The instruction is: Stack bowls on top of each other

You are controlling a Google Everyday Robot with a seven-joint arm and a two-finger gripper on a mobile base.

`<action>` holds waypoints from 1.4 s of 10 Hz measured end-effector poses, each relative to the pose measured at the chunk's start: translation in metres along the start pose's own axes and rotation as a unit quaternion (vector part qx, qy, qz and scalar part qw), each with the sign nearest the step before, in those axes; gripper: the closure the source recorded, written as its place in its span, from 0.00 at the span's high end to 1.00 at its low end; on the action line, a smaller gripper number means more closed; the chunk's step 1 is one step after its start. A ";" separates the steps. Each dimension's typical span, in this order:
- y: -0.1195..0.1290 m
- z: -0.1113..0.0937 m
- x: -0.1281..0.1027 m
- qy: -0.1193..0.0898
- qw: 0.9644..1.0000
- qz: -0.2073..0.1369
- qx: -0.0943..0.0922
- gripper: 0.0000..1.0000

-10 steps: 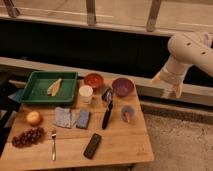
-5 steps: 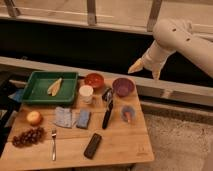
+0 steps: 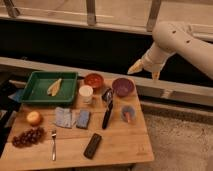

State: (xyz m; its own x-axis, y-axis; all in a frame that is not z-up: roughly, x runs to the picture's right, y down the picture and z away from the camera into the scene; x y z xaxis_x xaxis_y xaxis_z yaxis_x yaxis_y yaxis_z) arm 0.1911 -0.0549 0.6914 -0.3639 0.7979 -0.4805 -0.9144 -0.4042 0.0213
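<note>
The gripper (image 3: 145,71) hangs above the desk's (image 3: 120,145) far right corner, jaws released and empty. The orange-red bowl (image 3: 93,80) and the purple bowl (image 3: 123,86) sit apart along the far edge.

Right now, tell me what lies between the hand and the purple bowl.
Nothing. In the camera view the open hand hangs beyond the purple bowl, toward the picture's right; the stretch between them is bare.

Warm, dim light, soft blur throughout; the tool (image 3: 145,71), upper right against dark shadow, glows pale yellow.
</note>
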 end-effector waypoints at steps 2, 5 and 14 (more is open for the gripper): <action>0.033 0.021 0.007 -0.005 1.000 -0.012 -0.014 0.80; 0.095 0.049 0.011 -0.007 0.998 -0.037 -0.041 0.80; 0.210 0.110 0.019 0.014 0.993 -0.060 -0.103 0.80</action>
State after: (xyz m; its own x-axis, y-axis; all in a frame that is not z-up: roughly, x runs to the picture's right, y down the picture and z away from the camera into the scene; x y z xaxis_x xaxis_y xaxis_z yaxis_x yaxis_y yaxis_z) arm -0.0272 -0.0748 0.7831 -0.2462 0.8342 -0.4935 -0.8946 -0.3915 -0.2156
